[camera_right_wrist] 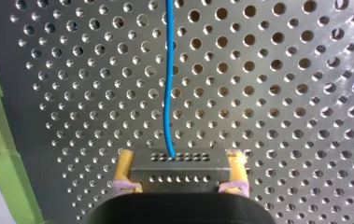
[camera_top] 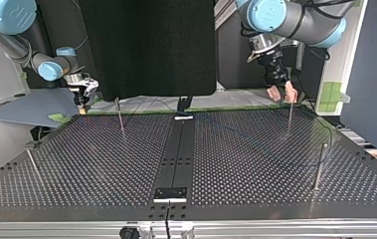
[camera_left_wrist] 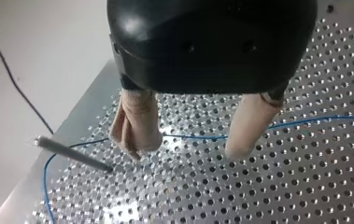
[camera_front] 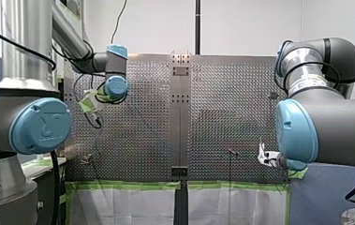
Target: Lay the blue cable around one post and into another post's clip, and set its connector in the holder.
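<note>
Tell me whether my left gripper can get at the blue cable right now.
Probably yes. My left gripper is open and hangs over the blue cable, which crosses the table under the gap between its fingers; the post stands off to one side.

Robotics laboratory test cell: two grey industrial arms (camera_front: 334,122) with blue joint caps are flanking a perforated steel worktop (camera_top: 255,164), green masking tape (camera_front: 128,185) is edging it, and plain white walls (camera_front: 250,23) are enclosing the station.
</note>
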{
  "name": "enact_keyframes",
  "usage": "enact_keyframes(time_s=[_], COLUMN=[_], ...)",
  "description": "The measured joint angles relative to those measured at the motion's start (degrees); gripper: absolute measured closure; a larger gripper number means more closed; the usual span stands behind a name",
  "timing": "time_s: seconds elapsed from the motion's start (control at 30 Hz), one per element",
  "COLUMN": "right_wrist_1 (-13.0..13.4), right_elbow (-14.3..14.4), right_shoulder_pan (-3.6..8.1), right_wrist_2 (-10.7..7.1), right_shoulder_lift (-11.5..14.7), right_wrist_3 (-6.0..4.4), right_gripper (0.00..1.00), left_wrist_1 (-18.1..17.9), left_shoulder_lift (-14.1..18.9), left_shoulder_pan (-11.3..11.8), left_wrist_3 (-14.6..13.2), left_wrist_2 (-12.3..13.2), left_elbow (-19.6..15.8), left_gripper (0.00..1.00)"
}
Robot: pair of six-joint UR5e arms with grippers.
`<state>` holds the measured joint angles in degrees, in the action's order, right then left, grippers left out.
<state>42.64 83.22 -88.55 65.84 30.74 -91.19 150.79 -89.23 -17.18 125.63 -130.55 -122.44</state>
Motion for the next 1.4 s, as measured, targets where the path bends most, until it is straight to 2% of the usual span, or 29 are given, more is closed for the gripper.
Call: enact_keyframes(time_s=[0.33,0.57,0.7,0.87,1.2,1.4], right_wrist_1=[0.00,-0.06,-0.09,-0.09,-0.13,-0.17], right_elbow=[-0.01,-0.01,-0.01,-0.05,-0.24,-0.30], right_shoulder_pan=[-0.01,-0.02,-0.03,-0.20,-0.38,-0.43], right_wrist_2=[0.00,0.00,0.00,0.00,0.03,0.08], right_shoulder_lift=[0.00,0.00,0.00,0.00,-0.01,0.00], right_wrist_3=[0.17,0.27,0.34,0.43,0.47,0.47], right_gripper=[1.00,1.00,1.00,1.00,1.00,1.00], left_wrist_1=[0.80,1.70,2.21,2.98,3.28,3.29], left_shoulder_lift=[-0.03,-0.18,-0.20,-0.19,-0.18,-0.24], left_shoulder_pan=[4.36,8.52,10.46,12.91,17.82,20.21], left_wrist_3=[1.47,4.80,5.38,5.34,4.56,4.41], left_wrist_2=[4.37,8.52,10.19,10.53,9.00,9.50], left_elbow=[3.52,6.56,7.05,7.62,9.52,10.46], left_gripper=[0.01,0.01,0.01,0.01,0.01,0.01])
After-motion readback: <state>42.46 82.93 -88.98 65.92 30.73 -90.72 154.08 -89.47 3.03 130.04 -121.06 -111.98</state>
